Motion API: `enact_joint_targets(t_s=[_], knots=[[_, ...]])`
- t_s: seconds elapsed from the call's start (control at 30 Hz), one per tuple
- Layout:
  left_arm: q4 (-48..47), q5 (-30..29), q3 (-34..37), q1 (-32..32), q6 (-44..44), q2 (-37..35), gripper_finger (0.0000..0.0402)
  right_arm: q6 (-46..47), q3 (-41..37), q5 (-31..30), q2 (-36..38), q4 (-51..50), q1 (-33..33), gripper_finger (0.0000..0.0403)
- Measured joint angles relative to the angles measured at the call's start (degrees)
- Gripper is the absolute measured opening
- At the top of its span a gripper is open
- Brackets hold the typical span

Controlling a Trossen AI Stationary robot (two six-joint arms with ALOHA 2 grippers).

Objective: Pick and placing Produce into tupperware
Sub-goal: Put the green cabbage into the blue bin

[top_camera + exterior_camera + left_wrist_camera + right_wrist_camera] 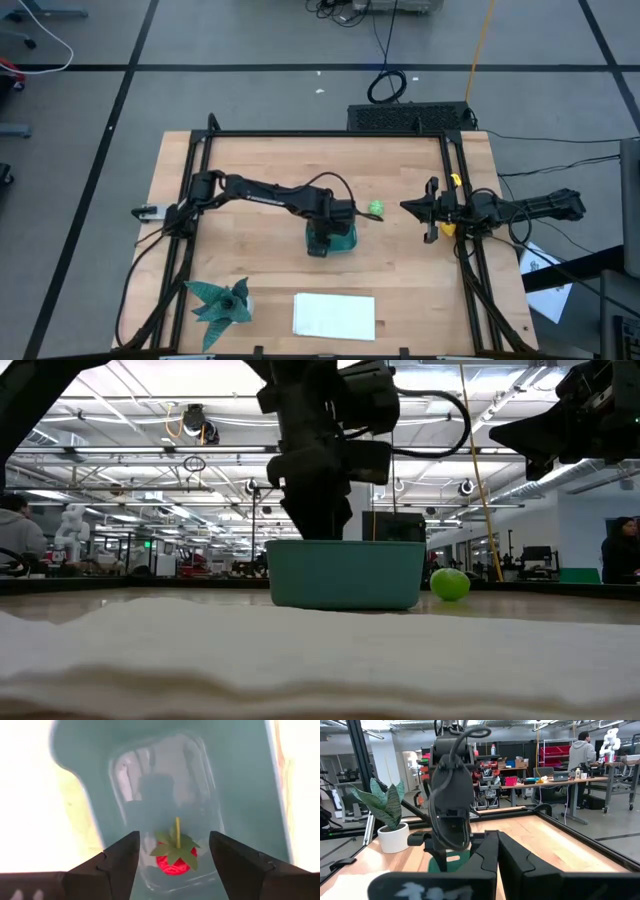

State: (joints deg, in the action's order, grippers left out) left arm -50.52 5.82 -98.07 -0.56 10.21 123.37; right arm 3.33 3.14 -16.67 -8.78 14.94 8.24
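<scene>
The teal tub (346, 240) stands on the wooden table near its middle; it also shows in the low view (345, 573). A red toy fruit with green leaves and a stem (175, 856) lies on the tub's floor. My left gripper (173, 834) is open, points down into the tub (240, 785), and its fingers stand on either side of the red fruit without touching it. The light green round produce (376, 208) rests on the table just beyond the tub, toward the right; it also shows in the low view (450, 583). My right gripper (405, 207) hovers shut and empty to the right of it. I do not see the yellow produce clearly.
A flat white rectangle (334, 314) lies near the table's near edge. A spiky teal-green star-shaped thing (220, 300) sits at the near left. Black frame rails (455, 200) run along the table's sides and far edge. People show at benches in the room behind.
</scene>
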Motion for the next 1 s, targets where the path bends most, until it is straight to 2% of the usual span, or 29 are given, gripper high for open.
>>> enact_joint_targets(t_s=[0.37,0.47,1.0], knots=[[-3.9,-4.6,-3.0,-0.3,1.8,-0.1,0.0245,0.0,0.0,0.0,0.0,0.0,0.0,0.0],[-4.4,-4.8,-3.0,-0.5,2.3,-0.1,0.023,0.0,0.0,0.0,0.0,0.0,0.0,0.0],[-6.4,-5.0,-3.0,-0.5,4.0,-0.1,0.0021,-0.1,0.0,0.0,0.0,0.0,0.0,0.0]])
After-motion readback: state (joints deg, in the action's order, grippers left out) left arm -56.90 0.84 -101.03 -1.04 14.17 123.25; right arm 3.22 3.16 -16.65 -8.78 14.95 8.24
